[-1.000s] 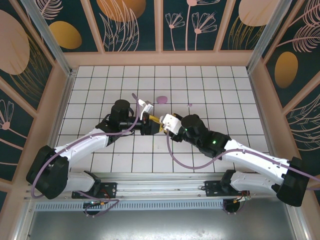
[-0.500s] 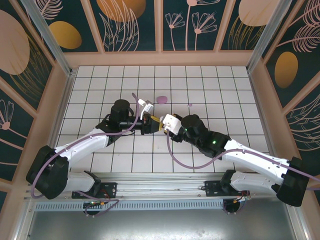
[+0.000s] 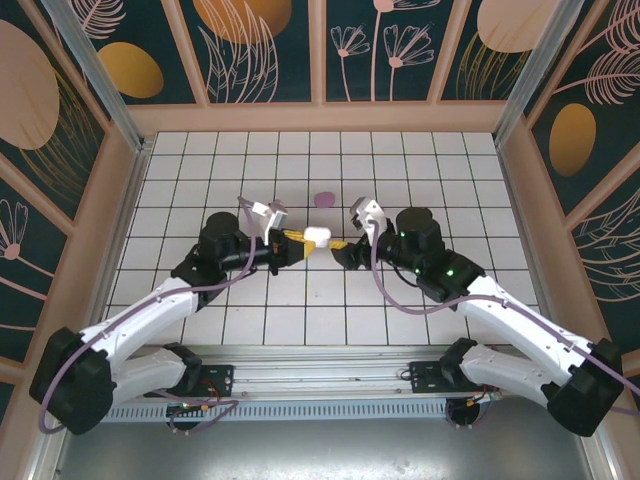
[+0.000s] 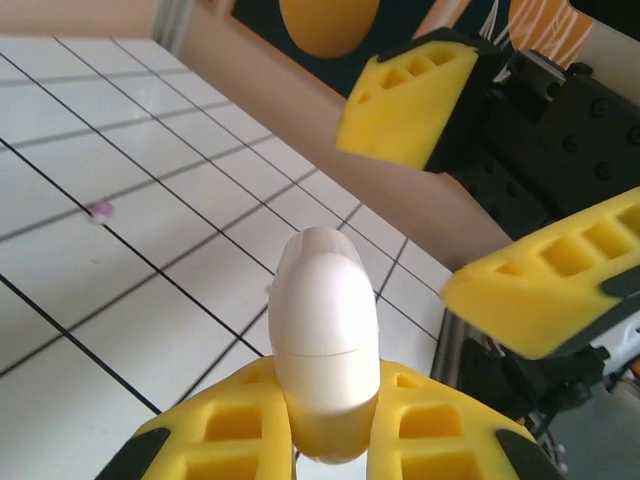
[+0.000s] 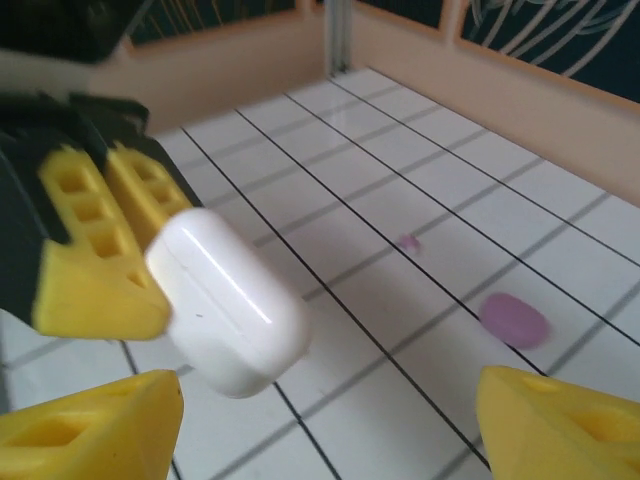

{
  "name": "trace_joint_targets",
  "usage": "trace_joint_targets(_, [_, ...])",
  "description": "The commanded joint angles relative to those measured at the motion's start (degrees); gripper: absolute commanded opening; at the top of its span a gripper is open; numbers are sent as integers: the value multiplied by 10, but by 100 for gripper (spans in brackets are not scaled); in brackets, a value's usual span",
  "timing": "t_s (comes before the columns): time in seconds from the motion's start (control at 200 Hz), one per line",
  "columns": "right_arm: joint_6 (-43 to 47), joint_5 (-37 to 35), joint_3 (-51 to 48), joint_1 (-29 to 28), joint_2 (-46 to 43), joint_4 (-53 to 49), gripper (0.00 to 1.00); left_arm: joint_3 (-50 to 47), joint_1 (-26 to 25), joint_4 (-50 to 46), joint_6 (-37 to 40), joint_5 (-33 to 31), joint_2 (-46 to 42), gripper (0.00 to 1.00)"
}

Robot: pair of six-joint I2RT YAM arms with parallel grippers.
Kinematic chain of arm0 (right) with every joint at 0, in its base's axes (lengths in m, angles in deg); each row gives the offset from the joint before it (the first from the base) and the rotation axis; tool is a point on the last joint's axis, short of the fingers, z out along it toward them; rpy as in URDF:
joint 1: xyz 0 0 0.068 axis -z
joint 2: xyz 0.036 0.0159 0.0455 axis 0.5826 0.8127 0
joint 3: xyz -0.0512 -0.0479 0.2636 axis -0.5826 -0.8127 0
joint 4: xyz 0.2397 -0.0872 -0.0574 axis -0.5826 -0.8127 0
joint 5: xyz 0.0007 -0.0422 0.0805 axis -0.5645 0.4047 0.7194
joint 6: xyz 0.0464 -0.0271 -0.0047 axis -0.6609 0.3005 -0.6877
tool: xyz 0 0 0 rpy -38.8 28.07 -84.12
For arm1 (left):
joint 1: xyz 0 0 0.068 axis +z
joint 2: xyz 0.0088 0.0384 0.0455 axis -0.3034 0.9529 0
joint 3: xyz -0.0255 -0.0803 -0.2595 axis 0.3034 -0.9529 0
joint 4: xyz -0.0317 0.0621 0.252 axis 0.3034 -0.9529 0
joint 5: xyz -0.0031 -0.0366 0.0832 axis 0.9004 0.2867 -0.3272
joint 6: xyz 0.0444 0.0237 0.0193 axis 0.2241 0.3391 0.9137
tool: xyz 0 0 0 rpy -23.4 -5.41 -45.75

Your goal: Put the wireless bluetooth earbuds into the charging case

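Observation:
My left gripper is shut on the lower half of the white charging case and holds it above the tiles with its lid closed. My right gripper stands open just to the right of the case, facing it without touching. In the right wrist view the case juts out from the left gripper's yellow fingers. One tiny pale pink earbud lies on the tiles beyond the case.
A larger pink-purple pebble shape rests on the white tiled floor behind the grippers. Peach-coloured walls fence the floor at the back and on both sides.
The two grippers were together on the case. The left one has closed on it and drawn back left; the right one has opened, let go and moved up.

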Motion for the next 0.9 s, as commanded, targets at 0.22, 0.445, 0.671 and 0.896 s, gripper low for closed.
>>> trace_joint_targets(0.22, [-185, 159, 56, 4, 78, 92, 69, -6, 25, 46, -6, 4, -36, 0])
trace_joint_targets(0.445, [-214, 144, 39, 6, 93, 158, 64, -10, 25, 67, -1, 53, -32, 0])
trace_joint_targets(0.671, [-238, 140, 11, 20, 95, 197, 59, -27, 25, 112, -11, 79, -49, 0])
trace_joint_targets(0.896, [-235, 140, 3, 23, 88, 189, 59, -25, 25, 109, -8, 73, -55, 0])
